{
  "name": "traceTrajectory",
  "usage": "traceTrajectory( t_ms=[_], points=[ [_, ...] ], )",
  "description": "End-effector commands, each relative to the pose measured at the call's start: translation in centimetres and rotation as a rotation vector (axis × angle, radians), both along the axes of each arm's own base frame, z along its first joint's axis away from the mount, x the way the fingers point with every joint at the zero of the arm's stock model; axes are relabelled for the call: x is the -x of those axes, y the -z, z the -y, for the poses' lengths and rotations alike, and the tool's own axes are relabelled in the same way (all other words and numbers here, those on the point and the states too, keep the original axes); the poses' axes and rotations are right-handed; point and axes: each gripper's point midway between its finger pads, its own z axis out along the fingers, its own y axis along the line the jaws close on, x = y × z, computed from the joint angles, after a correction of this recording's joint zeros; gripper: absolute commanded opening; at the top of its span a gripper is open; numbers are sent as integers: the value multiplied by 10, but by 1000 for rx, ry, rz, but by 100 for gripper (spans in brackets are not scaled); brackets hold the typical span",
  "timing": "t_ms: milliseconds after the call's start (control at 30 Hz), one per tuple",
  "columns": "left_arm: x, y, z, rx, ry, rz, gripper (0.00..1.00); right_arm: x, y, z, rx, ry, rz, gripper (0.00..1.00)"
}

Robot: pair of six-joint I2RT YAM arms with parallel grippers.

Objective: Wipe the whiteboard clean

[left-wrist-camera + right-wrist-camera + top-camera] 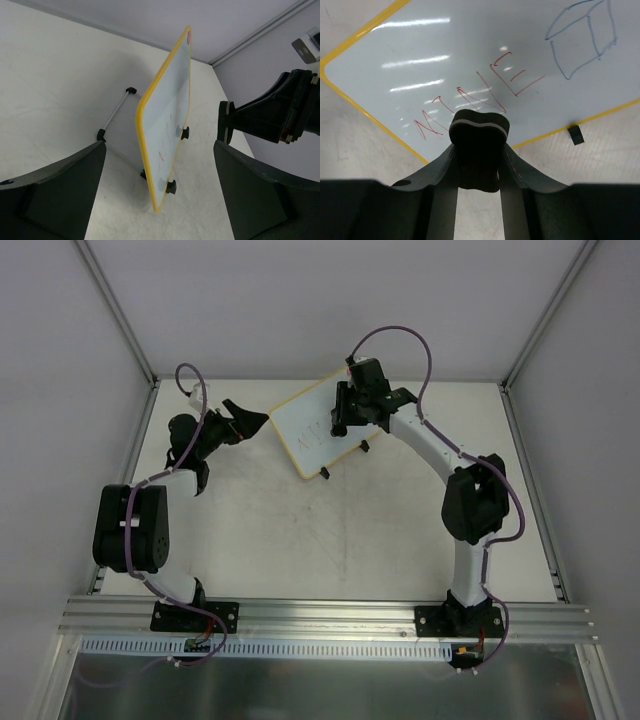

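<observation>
The whiteboard (310, 430) stands propped at a tilt at the back middle of the table, with a yellow rim and two black clips on its lower edge. Red letters and a blue box drawing (582, 37) show on its face (470, 60). My right gripper (479, 150) is shut on a black bow-shaped eraser block (479, 131), held just off the board's lower part by the red letters; it also shows in the top view (352, 412). My left gripper (245, 420) is open and empty beside the board's left corner. In the left wrist view the board (167, 115) shows edge-on between the fingers (70, 190).
A thin metal stand rod (116, 112) with black feet lies behind the board. The right arm's black wrist (270, 112) is close in front of the board's face. White enclosure walls and corner posts (120, 310) ring the table; an aluminium rail (320, 618) runs along the near edge.
</observation>
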Motion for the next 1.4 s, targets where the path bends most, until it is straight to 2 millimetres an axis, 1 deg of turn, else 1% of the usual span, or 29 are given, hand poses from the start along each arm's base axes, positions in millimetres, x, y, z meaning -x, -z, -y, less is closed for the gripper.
traceTrajectory(
  t_ms=[0,67,100,133,167,200,267,333,367,433,467,500,567,600,700,833,967,1100,1133,1167,1200,1233,1267,1333,1367],
  points=[
    [-9,-24,15,10,87,97,87,-1,-7,-27,30,-134,61,1],
    [-18,-23,17,10,99,95,84,-4,-1,-32,42,-142,61,0],
    [-20,-21,18,9,108,94,80,-4,-4,-36,38,-146,70,0],
    [-22,-21,20,9,120,96,73,-5,-3,-38,51,-170,81,0],
    [-27,-20,22,9,139,94,71,-6,1,-40,55,-179,75,0],
    [-30,-19,23,10,142,90,71,-7,-3,-46,41,-195,84,0],
    [-37,-15,24,9,143,85,70,-9,-1,-48,46,-194,88,0],
    [-40,-13,26,8,156,84,70,-9,-3,-54,41,-218,105,0],
    [-43,-11,27,7,160,84,67,-9,-2,-55,41,-222,107,0],
    [-46,-9,29,5,169,81,65,-8,-2,-62,31,-252,120,0],
    [-49,-6,32,4,176,77,60,-8,-1,-65,30,-260,125,0],
    [-51,-5,33,6,177,75,51,-8,-2,-68,31,-269,136,0],
    [-54,4,34,7,177,57,47,-8,-1,-69,52,-277,149,0],
    [-55,3,36,6,182,61,43,-8,-2,-71,58,-283,159,0],
    [-58,10,38,1,185,53,42,-4,-1,-78,56,-314,175,0],
    [-58,13,41,0,200,50,40,-1,3,-83,63,-333,184,0],
    [-59,17,41,-4,197,46,24,-1,9,-89,59,-341,185,0],
    [-59,18,43,-2,203,41,16,-1,16,-95,68,-351,190,0],
    [-58,18,43,-2,205,42,13,2,18,-98,75,-369,195,0],
    [-58,17,43,-2,205,44,13,2,19,-99,79,-379,199,0],
    [-58,17,43,-3,205,45,11,2,19,-102,83,-388,213,0],
    [-58,16,43,-4,208,51,10,3,19,-102,91,-390,224,0],
    [-57,15,43,-4,210,54,8,4,26,-100,110,-390,226,0],
    [-56,15,43,-8,213,60,5,5,24,-102,113,-388,254,0],
    [-55,13,43,-9,213,68,4,6,26,-102,115,-390,255,0]
  ],
)
